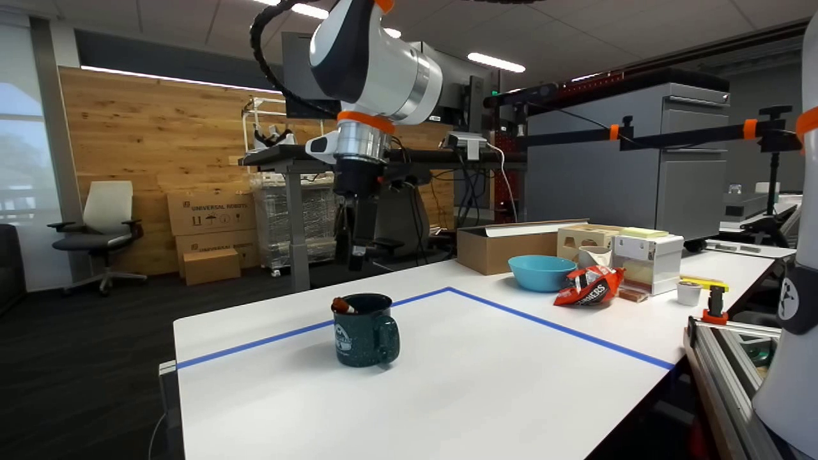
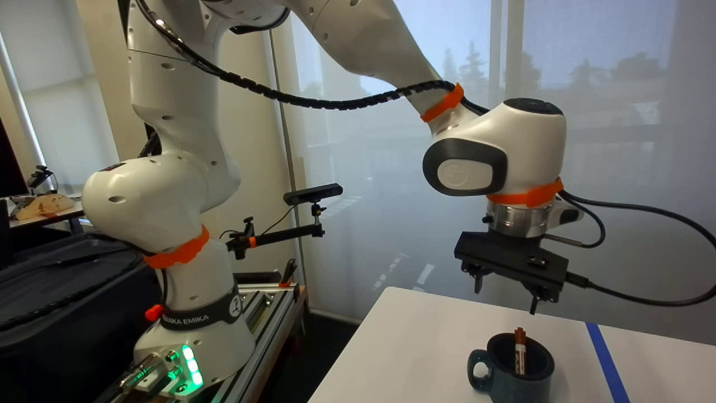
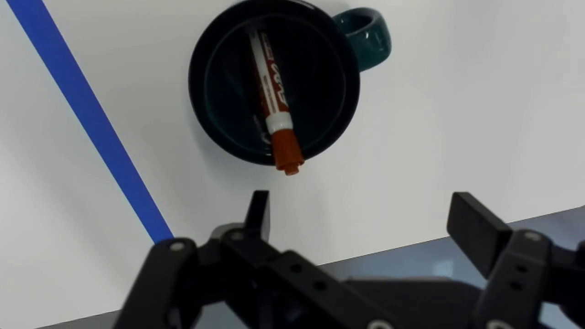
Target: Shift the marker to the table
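The end effector (image 3: 360, 212) hangs above the counter (image 2: 403, 347), touching nothing, its fingers (image 3: 480, 233) wide apart and holding nothing; the counter's far edge, as it lies in an exterior view, crosses the low part of the wrist view behind them; a strip of blue tape (image 3: 97, 123) meets this edge and runs inward; the dark teal mug (image 1: 363, 335) stands upright in from the same edge, between the tape and the edge by the robot's base (image 2: 224, 338), its handle (image 3: 372, 48) turned towards the base; the marker (image 3: 275, 103) leans in the mug, tail down inside, its reddish cap (image 3: 286, 148) at the rim and poking out past it, towards the far edge.

The next move, I judge, turns on the marker's long axis; it slopes from the mug's inside up and out towards the far edge, while the fingers are spread across it, so they look set to close on the cap's sides with little turn of the wrist; the cap lies below the fingertips and, in the wrist view, nearer the tape-side finger; whether it sits straight under the gap I cannot tell; a slight shift towards the tape, then a descent, seems called for.
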`<state>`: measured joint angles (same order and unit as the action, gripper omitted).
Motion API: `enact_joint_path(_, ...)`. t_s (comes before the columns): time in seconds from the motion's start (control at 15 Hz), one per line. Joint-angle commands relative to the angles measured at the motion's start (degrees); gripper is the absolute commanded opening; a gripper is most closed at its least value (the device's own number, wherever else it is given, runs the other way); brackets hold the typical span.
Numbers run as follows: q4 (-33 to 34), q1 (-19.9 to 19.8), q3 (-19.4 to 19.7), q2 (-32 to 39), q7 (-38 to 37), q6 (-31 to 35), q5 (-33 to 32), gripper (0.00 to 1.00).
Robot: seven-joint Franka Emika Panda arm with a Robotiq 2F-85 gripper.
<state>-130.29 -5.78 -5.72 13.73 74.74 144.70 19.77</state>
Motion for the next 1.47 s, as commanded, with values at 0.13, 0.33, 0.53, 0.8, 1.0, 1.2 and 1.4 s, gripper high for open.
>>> enact_joint_path(0.13, -0.67, -3.66, -2.35, 1.39, 11.19, 4.15, 8.47, 1.00)
enact_joint_path(0.33, -0.24, -5.37, -3.31, 1.82, 16.97, 4.12, 13.67, 1.00)
enact_joint_path(0.53, 0.01, -5.71, -2.50, 2.45, 19.55, 2.84, 15.20, 1.00)
enact_joint_path(0.8, 0.31, -6.40, -1.87, 3.89, 21.05, 2.53, 14.98, 0.88)
enact_joint_path(1.0, 0.68, -6.93, -1.56, 5.12, 21.49, 2.42, 14.38, 0.67)
enact_joint_path(1.2, 1.06, -7.38, -1.51, 6.21, 21.71, 2.40, 14.14, 0.77)
enact_joint_path(1.4, 1.40, -7.99, -2.24, 7.09, 23.21, 2.56, 14.80, 0.80)
